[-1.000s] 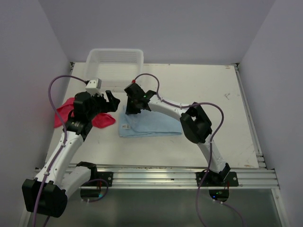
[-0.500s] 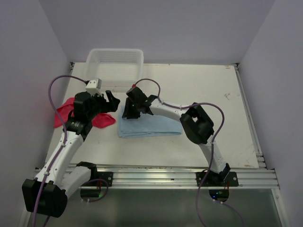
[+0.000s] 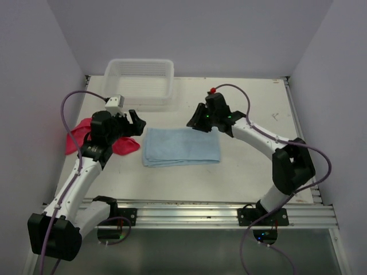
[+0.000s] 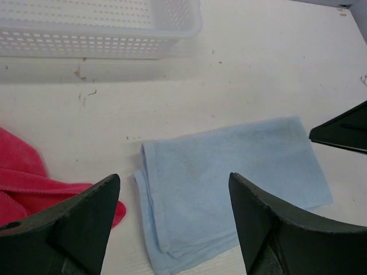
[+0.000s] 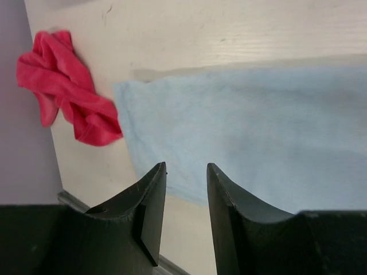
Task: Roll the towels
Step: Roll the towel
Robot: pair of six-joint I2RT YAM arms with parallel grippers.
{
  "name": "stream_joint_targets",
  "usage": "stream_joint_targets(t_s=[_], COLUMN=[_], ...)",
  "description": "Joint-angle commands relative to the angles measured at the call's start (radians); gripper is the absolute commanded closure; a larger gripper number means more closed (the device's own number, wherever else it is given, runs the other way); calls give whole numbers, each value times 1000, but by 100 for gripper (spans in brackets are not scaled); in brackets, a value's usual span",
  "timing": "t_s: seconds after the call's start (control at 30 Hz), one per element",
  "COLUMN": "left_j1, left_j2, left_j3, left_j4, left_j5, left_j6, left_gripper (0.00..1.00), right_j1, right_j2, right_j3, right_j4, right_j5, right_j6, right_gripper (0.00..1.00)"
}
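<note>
A light blue towel lies folded flat on the table; it also shows in the left wrist view and in the right wrist view. A crumpled red towel lies at the left, seen also in the left wrist view and in the right wrist view. My left gripper is open and empty, above the table left of the blue towel. My right gripper is partly open and empty, above the blue towel's far right corner.
A white perforated basket stands at the back left, also in the left wrist view. The left wall is close to the red towel. The table's right half is bare white board.
My right gripper has let go of the blue towel's left end and swung right, to above its far right corner. The towel lies flat. The left arm has hardly moved.
</note>
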Motion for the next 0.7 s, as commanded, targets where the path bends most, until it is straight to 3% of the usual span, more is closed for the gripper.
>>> stream_joint_targets(t_s=[0.0,0.1,0.3,0.67], left_j1=[-8,-10,-57,-364], left_j2=[19,47,212,689], left_j3=[-3,-6,116,670], left_j4=[10,31,-30,-228], left_j5=[13,53,26,-59], left_j6=[23,17,-12,-58], left_gripper=[20,20,21,21], right_j1=[-121,-233,-313,-327], right_j2=[-137,-237,-332,-311], right_j3=[-171,-300,-444,-656], right_j4=[-11,-11,-1,202], right_j5=[-5,-26,-63,-112], right_j6=[-71,-100,-143,-137], right_gripper=[62,62,61,57])
